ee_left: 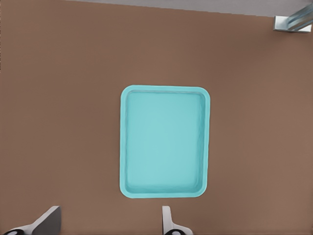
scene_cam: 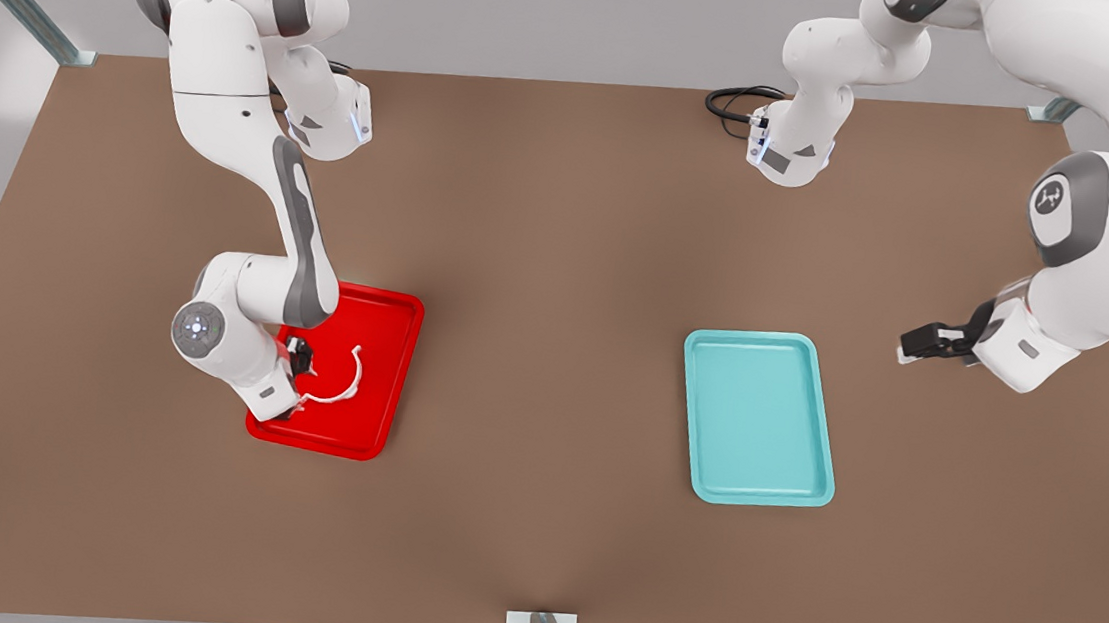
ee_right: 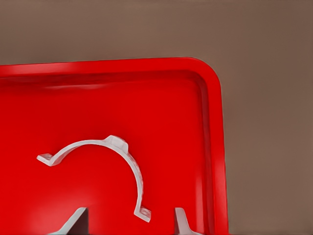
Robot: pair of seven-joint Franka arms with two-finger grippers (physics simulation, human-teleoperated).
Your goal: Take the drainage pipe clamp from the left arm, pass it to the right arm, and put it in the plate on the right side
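Over the plate [scene_cam: 390,337], I lift my wide-open right pincer [scene_cam: 293,379] straight up, clear of the released drainage pipe clamp [scene_cam: 345,384], while my left pincer [scene_cam: 918,345] waits open beside the teal tray [scene_cam: 756,420].

White jointed arms [scene_cam: 234,73], grey joint sections (glossy), small black grippers [scene_cam: 928,341]

On the brown wooden desk [scene_cam: 537,280], the bright red shallow rectangular tray [scene_cam: 382,337] lies toward the front view's left and the teal tray of the same shape [scene_cam: 756,420] toward its right, the two well apart. The small thin white half-ring pipe clamp [scene_cam: 343,378] lies in the red tray, with the right arm's black gripper [scene_cam: 292,384] low over that tray just beside the clamp (its fingers parted, one clamp end between them). The left arm's black gripper [scene_cam: 918,343] hangs above bare desk, off the teal tray's side nearest the front view's right edge.
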